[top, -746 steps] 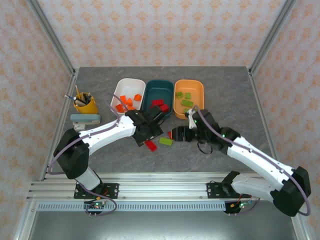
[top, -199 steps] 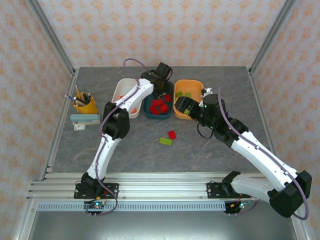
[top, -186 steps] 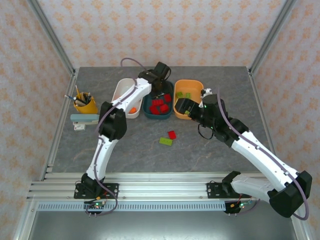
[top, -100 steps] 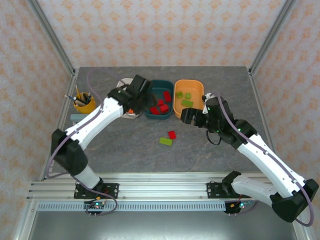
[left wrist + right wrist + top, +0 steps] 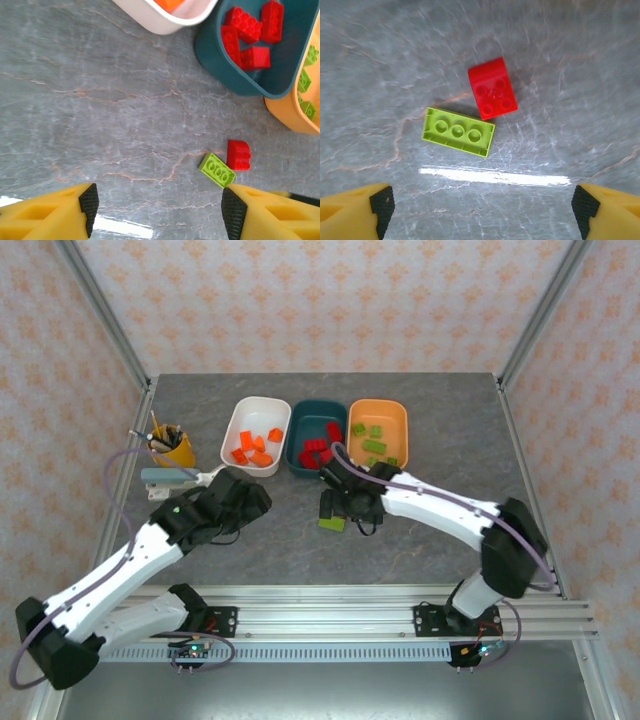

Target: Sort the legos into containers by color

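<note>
Two loose legos lie on the grey table: a lime green oblong brick (image 5: 459, 131) and a red square brick (image 5: 492, 94), touching at a corner. My right gripper (image 5: 481, 205) hangs open just above them, nothing between its fingers; from above it (image 5: 340, 505) covers the red brick, with the lime brick (image 5: 331, 524) at its near side. My left gripper (image 5: 160, 212) is open and empty, left of the bricks (image 5: 216, 170). The white tub (image 5: 262, 400) holds orange bricks, the dark teal tub (image 5: 318, 405) red ones, the orange tub (image 5: 378, 403) lime ones.
A yellow cup with pens (image 5: 170, 448) and a pale blue block (image 5: 170, 476) sit at the far left. The left gripper (image 5: 250, 502) hovers over bare table near the white tub's front edge. Metal frame posts rise at the back corners.
The left arm has drawn back from the tubs toward the near left. The right gripper has swung left from beside the orange tub to above the two loose bricks.
</note>
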Robot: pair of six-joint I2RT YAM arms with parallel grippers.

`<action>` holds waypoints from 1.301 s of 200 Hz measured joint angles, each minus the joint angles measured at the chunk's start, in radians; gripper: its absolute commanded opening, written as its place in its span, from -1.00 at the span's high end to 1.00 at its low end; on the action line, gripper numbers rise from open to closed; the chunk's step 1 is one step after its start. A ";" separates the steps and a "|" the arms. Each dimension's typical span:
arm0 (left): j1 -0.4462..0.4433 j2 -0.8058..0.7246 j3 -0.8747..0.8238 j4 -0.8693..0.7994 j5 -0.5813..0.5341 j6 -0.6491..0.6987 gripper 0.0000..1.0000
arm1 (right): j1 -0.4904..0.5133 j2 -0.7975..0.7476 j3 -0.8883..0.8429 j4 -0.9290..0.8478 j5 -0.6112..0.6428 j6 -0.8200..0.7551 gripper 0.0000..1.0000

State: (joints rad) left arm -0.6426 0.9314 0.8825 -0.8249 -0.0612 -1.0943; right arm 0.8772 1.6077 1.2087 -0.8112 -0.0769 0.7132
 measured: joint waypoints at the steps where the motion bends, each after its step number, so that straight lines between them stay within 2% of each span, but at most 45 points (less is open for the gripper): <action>1: 0.000 -0.005 -0.003 -0.001 -0.001 -0.001 -0.38 | 0.000 0.004 0.002 0.000 0.000 0.002 -0.90; 39: 0.000 -0.115 -0.047 -0.050 -0.014 -0.016 -0.39 | -0.001 0.168 0.086 -0.005 -0.016 0.112 -0.92; 101: -0.004 -0.220 -0.054 -0.054 -0.013 0.007 -0.40 | -0.001 0.294 0.132 0.007 -0.052 0.207 -0.78; 184: -0.004 -0.251 -0.055 -0.055 -0.003 0.021 -0.41 | -0.003 0.377 0.177 0.009 -0.099 0.218 -0.55; 260: -0.004 -0.241 -0.061 -0.054 0.000 0.022 -0.41 | -0.008 0.381 0.181 0.007 -0.117 0.206 -0.30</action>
State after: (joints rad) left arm -0.6464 0.6903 0.8215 -0.8787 -0.0608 -1.0725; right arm 0.8696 1.9892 1.3899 -0.8043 -0.1944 0.9192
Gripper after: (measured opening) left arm 0.706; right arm 0.662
